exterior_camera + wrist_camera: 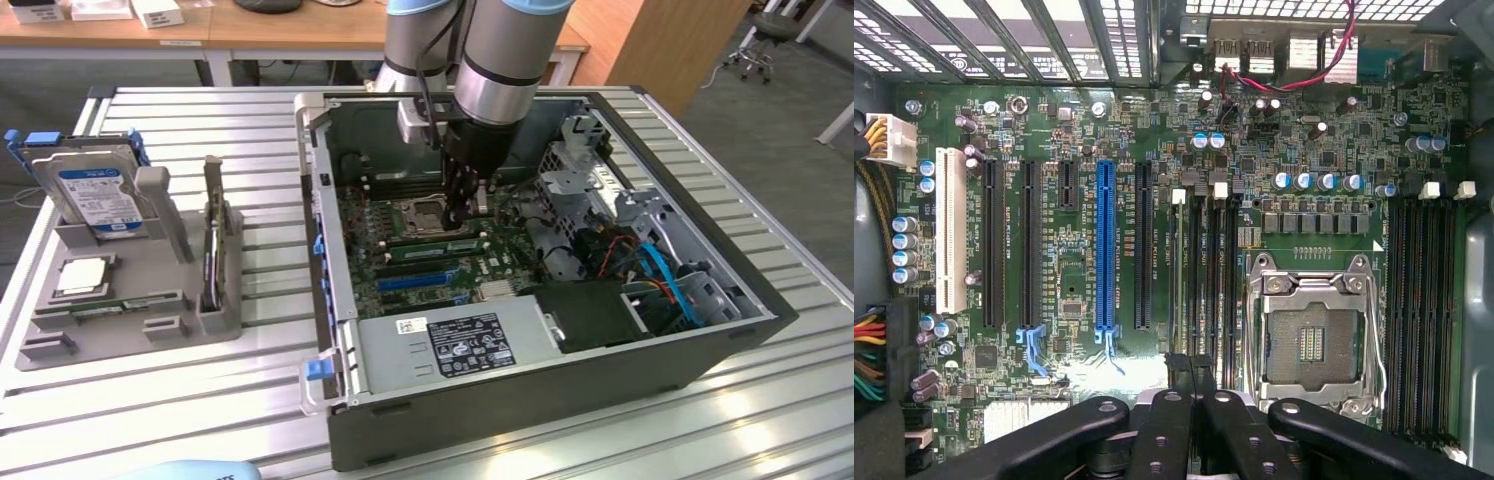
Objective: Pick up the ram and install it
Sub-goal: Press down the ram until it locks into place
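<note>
Pressing well likely means keeping the tool, jaws closed narrow with nothing visibly held, square above the ram, which stands in a slot beside the processor socket at frame centre, and pushing straight down, evenly.

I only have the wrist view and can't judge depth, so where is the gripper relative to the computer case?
Observer: The gripper is down inside the open computer case, close over the motherboard.
Operator: Any ram there?
Observer: A green ram stick lies along the slots right under it; it is not gripped.
Operator: Outside the case?
Observer: A grey fixture on the exterior view's left holds a blue-labelled hard drive and a processor chip.
</note>
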Controlling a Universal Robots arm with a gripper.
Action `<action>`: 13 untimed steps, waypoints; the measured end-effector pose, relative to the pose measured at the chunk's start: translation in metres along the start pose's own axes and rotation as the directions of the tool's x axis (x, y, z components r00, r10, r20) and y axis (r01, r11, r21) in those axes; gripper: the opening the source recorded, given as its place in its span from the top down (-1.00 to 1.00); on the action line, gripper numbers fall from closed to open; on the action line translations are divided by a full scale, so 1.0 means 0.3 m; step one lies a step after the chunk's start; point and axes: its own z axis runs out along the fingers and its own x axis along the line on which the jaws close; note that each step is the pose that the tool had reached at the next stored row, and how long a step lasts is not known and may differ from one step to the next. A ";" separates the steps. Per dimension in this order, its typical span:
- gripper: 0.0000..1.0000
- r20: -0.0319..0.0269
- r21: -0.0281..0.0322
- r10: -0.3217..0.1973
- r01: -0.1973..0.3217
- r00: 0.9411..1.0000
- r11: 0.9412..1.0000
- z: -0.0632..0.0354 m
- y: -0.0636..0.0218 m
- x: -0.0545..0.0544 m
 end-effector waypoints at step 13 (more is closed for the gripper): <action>0.80 0.005 0.003 0.114 -0.114 0.993 0.993 0.000 0.000 0.000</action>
